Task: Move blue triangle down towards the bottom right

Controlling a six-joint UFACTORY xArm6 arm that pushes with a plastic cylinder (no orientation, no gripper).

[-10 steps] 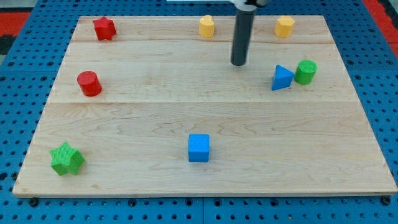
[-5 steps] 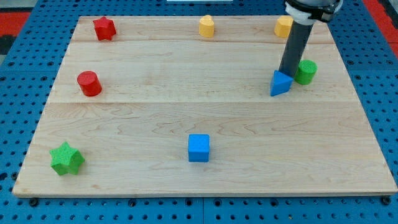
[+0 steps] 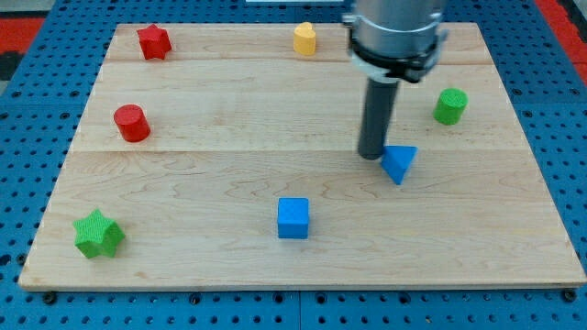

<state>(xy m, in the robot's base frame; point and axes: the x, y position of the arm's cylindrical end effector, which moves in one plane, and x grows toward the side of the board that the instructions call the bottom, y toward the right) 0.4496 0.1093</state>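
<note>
The blue triangle point(image 3: 399, 162) lies on the wooden board point(image 3: 229, 183), right of centre. My tip point(image 3: 371, 155) stands on the board just to the triangle's left, touching or nearly touching its upper left edge. The dark rod rises from there toward the view's top, and its wide collar hides the yellow block that stood at the top right.
A green cylinder point(image 3: 449, 106) stands up and right of the triangle. A blue cube point(image 3: 293, 218) sits at bottom centre. A yellow block point(image 3: 304, 38) is at top centre. A red star point(image 3: 154, 41), a red cylinder point(image 3: 131, 123) and a green star point(image 3: 98, 234) are on the left.
The blue triangle has slid down and a little left, away from the green cylinder. My tip has moved from above the triangle down to its left side.
</note>
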